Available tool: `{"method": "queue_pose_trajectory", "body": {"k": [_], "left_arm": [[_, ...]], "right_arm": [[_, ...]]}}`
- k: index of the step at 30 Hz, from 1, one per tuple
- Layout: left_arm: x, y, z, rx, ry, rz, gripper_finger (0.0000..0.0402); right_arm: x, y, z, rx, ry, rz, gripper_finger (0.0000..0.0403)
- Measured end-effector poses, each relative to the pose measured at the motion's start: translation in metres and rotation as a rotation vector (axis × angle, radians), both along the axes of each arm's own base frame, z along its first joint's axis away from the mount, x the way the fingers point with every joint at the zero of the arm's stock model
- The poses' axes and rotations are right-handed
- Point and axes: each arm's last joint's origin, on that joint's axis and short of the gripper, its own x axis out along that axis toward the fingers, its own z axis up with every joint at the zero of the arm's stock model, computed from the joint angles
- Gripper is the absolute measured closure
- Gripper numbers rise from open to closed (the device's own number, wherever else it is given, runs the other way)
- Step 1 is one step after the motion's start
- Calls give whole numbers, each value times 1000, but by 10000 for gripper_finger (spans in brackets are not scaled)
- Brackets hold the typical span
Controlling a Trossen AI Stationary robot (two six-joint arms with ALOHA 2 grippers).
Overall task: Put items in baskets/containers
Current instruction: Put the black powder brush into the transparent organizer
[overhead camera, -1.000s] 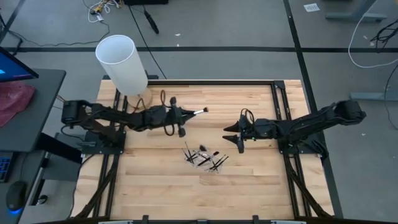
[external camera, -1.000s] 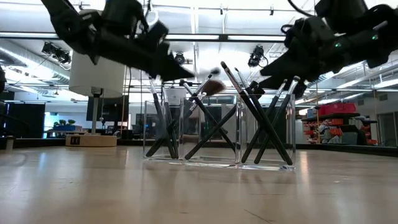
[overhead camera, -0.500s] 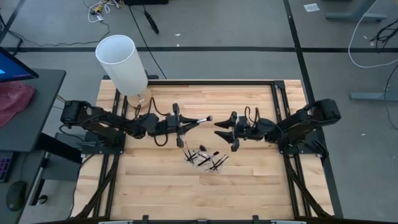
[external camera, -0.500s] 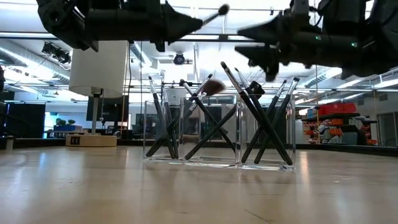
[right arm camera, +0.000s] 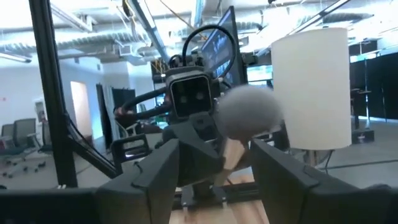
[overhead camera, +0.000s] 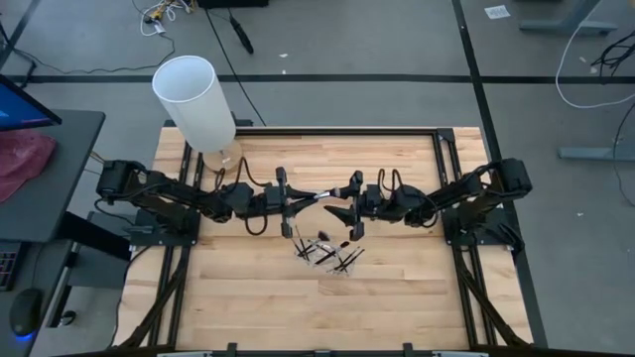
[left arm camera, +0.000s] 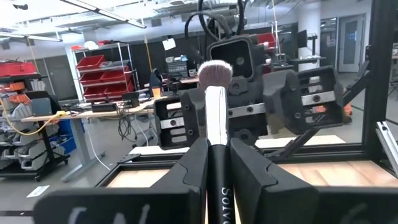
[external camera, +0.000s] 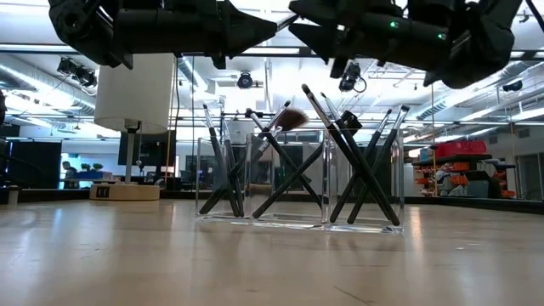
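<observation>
my left hand (overhead camera: 298,200) is clamped on a black makeup brush (overhead camera: 319,195), holding it level above the tabletop (overhead camera: 397,288) with the pale bristle head pointing at my other arm. i hold it high on the handle, just behind the ferrule, so the head end stays free for someone else to take. in the left wrist view the handle (left arm camera: 217,162) runs straight out between my two fingers (left arm camera: 193,171), and the fluffy head sits right in front of the opposing hand.

my right hand (overhead camera: 347,201) has its fingers spread wide, one on each side of the brush tip, not yet pressing on it. from the right wrist view the bristle head (right arm camera: 247,112) floats between those spread fingers (right arm camera: 163,171), so this looks like a hand-over in mid-air, arranged so i can re-grip and turn the brush upright.

the clear holder (external camera: 299,219) sits on the wood just below and a little nearer the front edge than both hands; its compartments already hold several brushes (external camera: 361,166) leaning crossed against the walls. the tall white cylinder (overhead camera: 193,102) stands at the back left corner, well apart.

next i judge the right hand should close before the left lets go; the brush could drop otherwise.
</observation>
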Motion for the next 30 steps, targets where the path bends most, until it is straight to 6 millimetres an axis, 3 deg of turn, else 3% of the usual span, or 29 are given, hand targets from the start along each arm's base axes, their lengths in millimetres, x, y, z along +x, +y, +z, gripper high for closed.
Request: {"method": "queue_pose_trajectory", "body": {"k": [9,19,25,30], "left_arm": [[0,0,0,15,2,2,353],[0,0,0,16,3,-1,340],[1,-1,-2,20,24,-26,321],[1,-1,-10,6,105,-27,283]], "right_arm": [[9,1,10,-42,-7,-13,228],[16,1,14,-50,36,-21,361],[19,0,11,-59,105,-20,363],[7,-3,21,-55,244,-59,363]]}}
